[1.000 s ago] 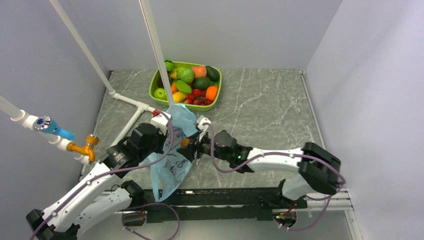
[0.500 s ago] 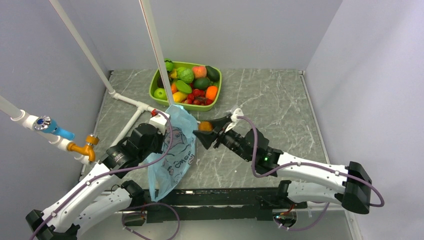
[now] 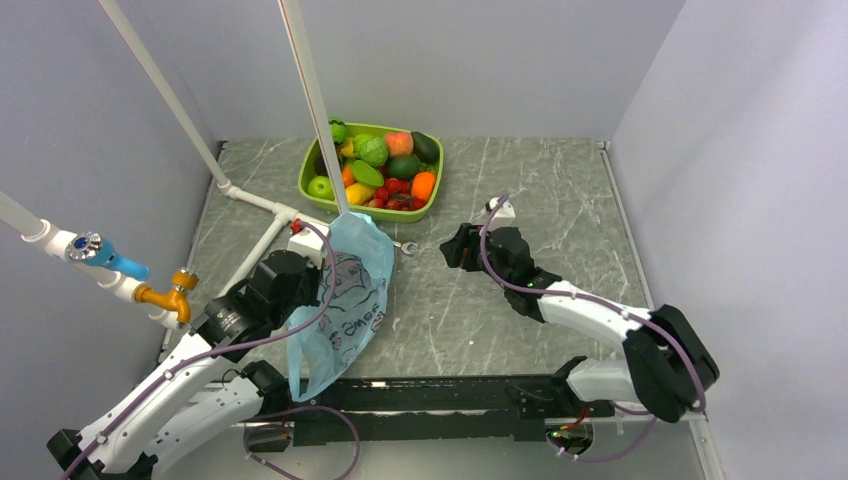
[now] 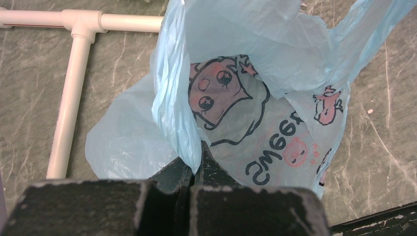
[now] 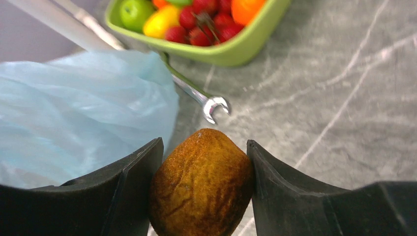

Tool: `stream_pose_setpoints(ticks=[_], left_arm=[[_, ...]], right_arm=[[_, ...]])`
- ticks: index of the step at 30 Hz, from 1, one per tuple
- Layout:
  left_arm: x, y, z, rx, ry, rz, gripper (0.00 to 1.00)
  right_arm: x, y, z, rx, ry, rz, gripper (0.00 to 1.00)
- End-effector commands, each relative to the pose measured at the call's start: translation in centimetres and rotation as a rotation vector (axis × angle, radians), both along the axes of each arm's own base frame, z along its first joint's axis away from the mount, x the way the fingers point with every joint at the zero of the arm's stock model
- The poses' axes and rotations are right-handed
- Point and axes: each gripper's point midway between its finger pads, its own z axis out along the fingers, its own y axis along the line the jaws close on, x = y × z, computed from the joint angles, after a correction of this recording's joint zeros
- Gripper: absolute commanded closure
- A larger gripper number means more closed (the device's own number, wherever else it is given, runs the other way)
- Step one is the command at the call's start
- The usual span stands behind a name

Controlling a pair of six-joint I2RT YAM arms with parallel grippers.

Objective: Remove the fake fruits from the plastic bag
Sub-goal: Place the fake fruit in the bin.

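A grey marbled table top [image 3: 560, 200] is carrying everything in view. On its left half, a thin light blue translucent plastic bag [image 3: 345, 300] printed with dark cartoon faces and lettering is hanging crumpled, its upper end raised and its lower end trailing toward the near edge of the table. Whether any fruit is lying inside it cannot be told through the folds. At the far side, a lime-green rigid plastic tray [image 5: 236, 49] is holding a heap of glossy toy fruits [image 3: 385, 165] in green, red, orange and yellow. A white plastic pipe with a tee joint [image 4: 66, 113] is lying on the table just left of the bag. The left gripper [image 4: 196, 157] is pinching a fold of the bag's edge, its black jaws pressing fully together with only the film between them. The right gripper [image 5: 204, 147] is hovering to the right of the bag and apart from it, its jaws standing partly apart and clamping a brown rough-skinned kiwi-like toy fruit [image 5: 201, 184] on both sides, clear of the bag. A small silver open-ended wrench [image 5: 209, 103] is lying on the table between the tray and the bag, its far end hidden by the bag.
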Motion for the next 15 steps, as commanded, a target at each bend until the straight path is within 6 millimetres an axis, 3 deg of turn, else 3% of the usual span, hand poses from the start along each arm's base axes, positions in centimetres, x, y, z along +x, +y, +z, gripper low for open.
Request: stream_pose_setpoints(ticks=[1, 7, 15], left_arm=[[0.5, 0.0, 1.7, -0.027, -0.039, 0.02, 1.0], [0.5, 0.0, 1.7, -0.023, -0.039, 0.02, 1.0], [0.6, 0.0, 1.4, -0.014, -0.027, 0.022, 1.0]], right_arm=[[1.7, 1.2, 0.7, 0.028, 0.039, 0.023, 1.0], [6.3, 1.9, 2.6, 0.01, 0.003, -0.002, 1.0], [13.8, 5.3, 2.6, -0.056, -0.002, 0.021, 1.0]])
